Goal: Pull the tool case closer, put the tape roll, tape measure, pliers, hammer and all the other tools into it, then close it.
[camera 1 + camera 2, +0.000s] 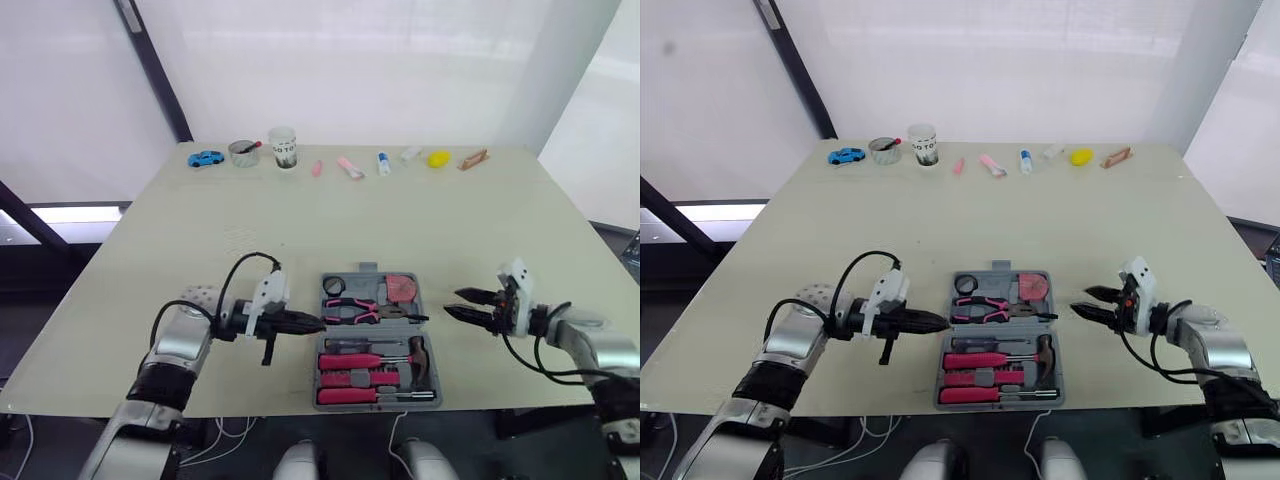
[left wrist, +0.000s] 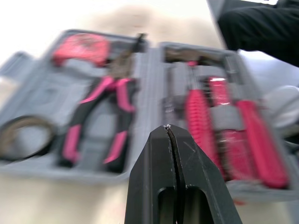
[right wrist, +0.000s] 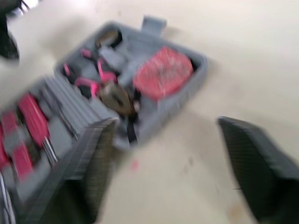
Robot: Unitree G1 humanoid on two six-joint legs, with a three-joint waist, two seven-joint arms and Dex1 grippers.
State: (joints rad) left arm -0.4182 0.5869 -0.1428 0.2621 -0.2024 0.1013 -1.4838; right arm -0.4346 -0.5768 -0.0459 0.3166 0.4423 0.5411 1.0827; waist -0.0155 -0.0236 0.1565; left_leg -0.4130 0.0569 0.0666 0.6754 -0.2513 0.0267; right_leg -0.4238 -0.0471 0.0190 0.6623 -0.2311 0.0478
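The grey tool case (image 1: 372,342) lies open near the table's front edge. Its far half holds the black tape roll (image 1: 334,286), pink-handled pliers (image 1: 352,311) and red tape measure (image 1: 404,287). Its near half holds the hammer (image 1: 418,359) and pink-handled screwdrivers (image 1: 358,378). My left gripper (image 1: 318,324) is shut and points at the case's left edge, just short of it. My right gripper (image 1: 455,303) is open, a little to the right of the case (image 3: 140,116). In the left wrist view the pliers (image 2: 100,122) lie beyond the shut fingertips (image 2: 169,133).
Along the table's far edge stand a blue toy car (image 1: 205,158), a metal tin (image 1: 242,152), a cup (image 1: 283,147), a small bottle (image 1: 383,164), a yellow object (image 1: 438,158) and other small items. A wide stretch of bare tabletop (image 1: 350,220) lies between them and the case.
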